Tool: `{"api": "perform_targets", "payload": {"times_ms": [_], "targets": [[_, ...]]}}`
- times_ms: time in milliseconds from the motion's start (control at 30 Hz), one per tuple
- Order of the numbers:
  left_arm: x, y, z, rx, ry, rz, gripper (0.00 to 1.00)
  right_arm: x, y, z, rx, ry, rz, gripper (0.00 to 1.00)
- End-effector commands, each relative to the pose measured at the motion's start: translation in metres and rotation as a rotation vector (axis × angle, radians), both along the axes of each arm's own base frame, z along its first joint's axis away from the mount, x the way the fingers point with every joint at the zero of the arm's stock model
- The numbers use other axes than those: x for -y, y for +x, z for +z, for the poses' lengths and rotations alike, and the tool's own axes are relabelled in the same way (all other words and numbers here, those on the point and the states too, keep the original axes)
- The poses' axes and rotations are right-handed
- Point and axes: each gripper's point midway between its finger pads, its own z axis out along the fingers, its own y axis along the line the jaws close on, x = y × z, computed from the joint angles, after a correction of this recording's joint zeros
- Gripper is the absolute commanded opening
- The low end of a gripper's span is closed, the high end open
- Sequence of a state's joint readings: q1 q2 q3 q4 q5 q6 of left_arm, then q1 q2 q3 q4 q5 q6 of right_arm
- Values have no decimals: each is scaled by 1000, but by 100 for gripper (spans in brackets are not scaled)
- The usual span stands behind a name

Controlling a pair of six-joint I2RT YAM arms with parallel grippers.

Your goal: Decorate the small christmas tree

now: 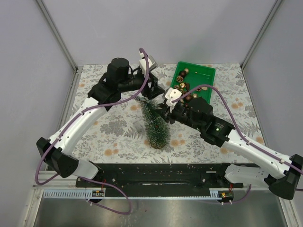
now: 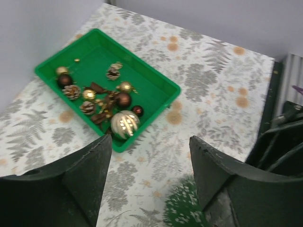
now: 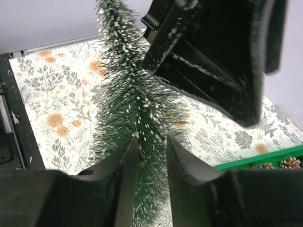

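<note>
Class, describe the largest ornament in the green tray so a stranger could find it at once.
Start at the green tray on the leaf-patterned table. In its corner nearest the small christmas tree sits the ball ornament: shiny, pale gold and far bigger than the brown baubles and pine cones beside it.

Tree (image 1: 155, 125) frosted dark green, bin (image 1: 202, 74) bright green, tablecloth (image 1: 113, 128) grey-orange floral

Pale grey walls (image 1: 165, 28), floral-patterned table (image 1: 113, 130)
</note>
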State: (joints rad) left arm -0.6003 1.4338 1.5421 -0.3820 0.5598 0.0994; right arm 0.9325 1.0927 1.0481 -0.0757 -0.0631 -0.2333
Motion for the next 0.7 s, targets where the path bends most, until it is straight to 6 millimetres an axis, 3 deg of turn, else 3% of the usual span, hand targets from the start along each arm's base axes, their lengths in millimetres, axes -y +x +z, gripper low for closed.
{"api": "perform_targets", "payload": {"times_ms": [0,233,467,667], "targets": [[-40,23,52,192,-4,208,75,17,-2,28,34,77,-58,41],[-73,22,65,242,41,298,99,20,-9,41,13,107,-46,62],[-88,12,64,251,64,338,99,30,-14,64,31,158,-60,66],[-124,26,97,315,85,542,99,64,-1,90,59,213,-228,73]]}}
